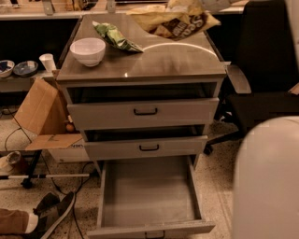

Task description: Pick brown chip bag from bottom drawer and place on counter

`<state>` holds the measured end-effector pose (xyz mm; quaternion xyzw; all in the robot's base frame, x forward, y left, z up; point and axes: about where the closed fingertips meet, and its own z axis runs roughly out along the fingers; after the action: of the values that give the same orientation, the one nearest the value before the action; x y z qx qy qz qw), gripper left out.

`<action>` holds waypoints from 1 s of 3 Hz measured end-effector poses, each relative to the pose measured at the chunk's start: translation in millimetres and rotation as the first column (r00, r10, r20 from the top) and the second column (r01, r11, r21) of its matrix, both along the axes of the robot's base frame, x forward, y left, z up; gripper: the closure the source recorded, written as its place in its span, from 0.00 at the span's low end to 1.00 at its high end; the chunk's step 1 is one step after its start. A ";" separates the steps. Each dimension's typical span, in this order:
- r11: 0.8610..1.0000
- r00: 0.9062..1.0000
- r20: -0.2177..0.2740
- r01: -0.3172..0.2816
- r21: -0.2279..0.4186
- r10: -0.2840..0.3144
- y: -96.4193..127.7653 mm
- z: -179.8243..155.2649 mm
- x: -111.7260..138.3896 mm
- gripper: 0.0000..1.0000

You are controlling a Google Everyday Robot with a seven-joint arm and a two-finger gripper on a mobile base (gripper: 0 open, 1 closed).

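Observation:
The brown chip bag [174, 21] hangs crumpled over the back right part of the counter [173, 60], its lower edge at or just above the glossy top. My gripper [211, 4] shows only as a pale shape at the top edge. It meets the bag's upper right corner and is shut on it. The bottom drawer [147, 191] stands pulled far out, and its flat grey floor is bare. The two shallower drawers above it are slightly open.
A white bowl [87, 50] and a green chip bag [114, 36] lie on the counter's left half. A black office chair [266, 70] stands to the right, a cardboard box [39, 112] to the left. A pale part of my arm [268, 182] fills the lower right. A shoe [53, 212] lies on the floor.

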<state>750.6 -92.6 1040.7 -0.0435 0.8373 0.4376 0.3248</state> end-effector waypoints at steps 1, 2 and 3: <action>0.999 0.998 -0.039 -0.037 0.039 0.038 18.1 -37.3 31.2 1.00; 0.989 0.999 -0.038 -0.030 0.141 0.036 16.1 -56.5 51.6 1.00; 0.966 0.999 -0.033 0.028 0.258 -0.020 12.2 -65.1 72.3 1.00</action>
<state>822.9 -80.4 975.6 0.0159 0.7783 0.5399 0.3201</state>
